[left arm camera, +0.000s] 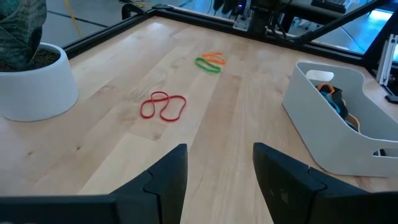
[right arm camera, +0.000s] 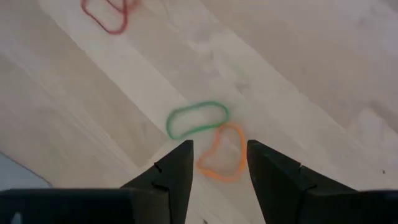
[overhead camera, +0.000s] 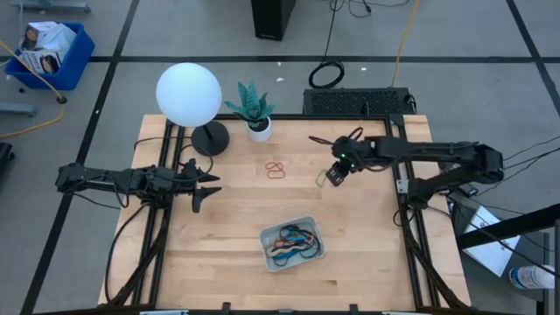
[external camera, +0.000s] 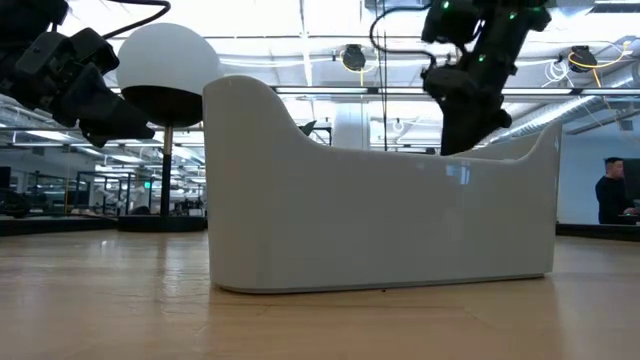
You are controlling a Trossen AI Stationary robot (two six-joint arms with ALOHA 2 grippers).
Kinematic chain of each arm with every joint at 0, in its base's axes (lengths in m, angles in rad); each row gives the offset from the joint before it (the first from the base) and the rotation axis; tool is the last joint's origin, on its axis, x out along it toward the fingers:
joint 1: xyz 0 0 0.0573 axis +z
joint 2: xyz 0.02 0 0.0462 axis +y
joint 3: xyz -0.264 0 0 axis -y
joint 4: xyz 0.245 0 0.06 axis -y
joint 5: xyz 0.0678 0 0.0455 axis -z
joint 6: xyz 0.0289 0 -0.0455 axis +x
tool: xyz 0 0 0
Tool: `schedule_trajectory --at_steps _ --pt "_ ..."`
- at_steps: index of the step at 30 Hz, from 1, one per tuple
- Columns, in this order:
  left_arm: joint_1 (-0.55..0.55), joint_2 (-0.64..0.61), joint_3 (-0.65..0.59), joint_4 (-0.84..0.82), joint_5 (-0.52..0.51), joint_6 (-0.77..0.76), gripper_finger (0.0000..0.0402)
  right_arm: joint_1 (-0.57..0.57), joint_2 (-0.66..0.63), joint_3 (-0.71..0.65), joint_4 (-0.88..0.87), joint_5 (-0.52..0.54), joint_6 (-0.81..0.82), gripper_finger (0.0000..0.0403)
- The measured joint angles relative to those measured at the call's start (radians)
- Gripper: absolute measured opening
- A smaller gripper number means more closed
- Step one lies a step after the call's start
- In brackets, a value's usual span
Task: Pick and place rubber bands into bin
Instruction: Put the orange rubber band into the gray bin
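A red rubber band [overhead camera: 276,169] lies flat on the wooden table's middle; it also shows in the left wrist view as the red band [left arm camera: 163,107]. A green band [right arm camera: 197,119] and an orange band [right arm camera: 222,154] lie side by side on the wood to its right. My right gripper [right arm camera: 217,163] hangs open above these two, tilted downward, touching neither. The bin [overhead camera: 266,236], a pale tray near the front, holds several bands [overhead camera: 293,241]. My left gripper [overhead camera: 210,185] waits open at the table's left.
A white globe lamp [overhead camera: 188,94] and a potted plant [overhead camera: 254,109] stand at the far left of the table. A black mat [overhead camera: 354,101] lies beyond the far edge. Bare wood stretches between the bands and the bin.
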State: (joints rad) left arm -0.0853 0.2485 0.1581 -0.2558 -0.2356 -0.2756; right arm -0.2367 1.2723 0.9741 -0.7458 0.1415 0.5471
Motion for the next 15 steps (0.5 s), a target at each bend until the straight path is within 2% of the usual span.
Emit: schedule_trajectory --at_steps 11,15 --pt "0.0 0.0 0.0 -0.001 0.0 -0.027 0.0189 -0.032 0.177 0.0 -0.007 -0.012 -0.008 0.014" --pt "0.0 0.0 0.0 -0.002 0.0 -0.027 0.0189 -0.042 0.228 0.0 -0.008 -0.012 0.042 0.0141"
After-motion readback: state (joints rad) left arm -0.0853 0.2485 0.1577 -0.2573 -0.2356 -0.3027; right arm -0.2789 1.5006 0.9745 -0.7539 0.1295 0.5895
